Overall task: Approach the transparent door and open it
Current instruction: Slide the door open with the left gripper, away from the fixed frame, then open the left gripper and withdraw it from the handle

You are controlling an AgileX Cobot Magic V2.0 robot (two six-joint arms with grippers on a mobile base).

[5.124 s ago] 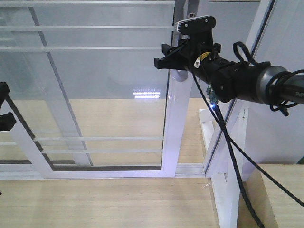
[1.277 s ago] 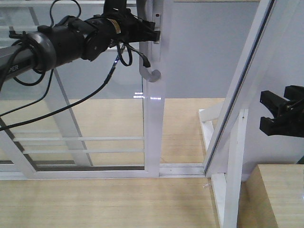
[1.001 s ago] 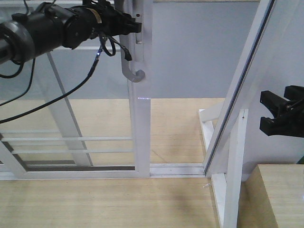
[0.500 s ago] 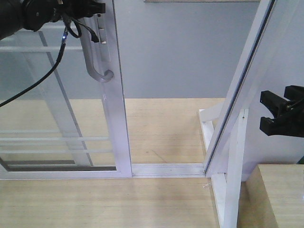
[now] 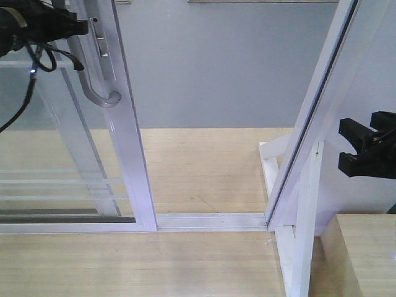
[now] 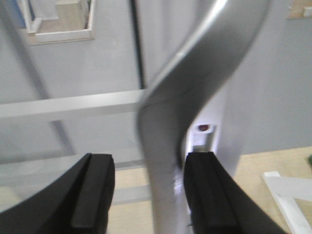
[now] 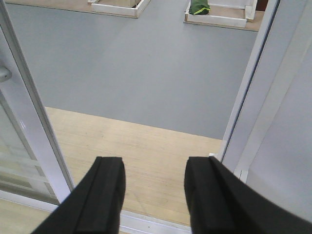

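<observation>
- Transparent door [image 5: 68,154] stands at the left of the front-facing view, its white stile [image 5: 127,142] leaning slightly, with a wide gap between it and the white-framed neighbouring panel [image 5: 322,105] on the right.
- Thin white horizontal bars [image 5: 55,185] cross its glass low down.
- Its bottom edge sits on the floor track [image 5: 210,221], which lies across pale wood flooring [image 5: 204,167]; grey floor [image 5: 216,68] shows beyond.
- The curved silver-grey pull handle [image 5: 93,74] hangs on the stile, hooking at its lower end.
- The left gripper [image 6: 148,192] has its two black fingers [image 6: 92,195] either side of the handle, the right-hand one against it and a gap visible on the other side, so a firm clamp cannot be confirmed.
- The right gripper [image 7: 153,195] is held apart and empty, facing the doorway near the neighbouring panel.
</observation>
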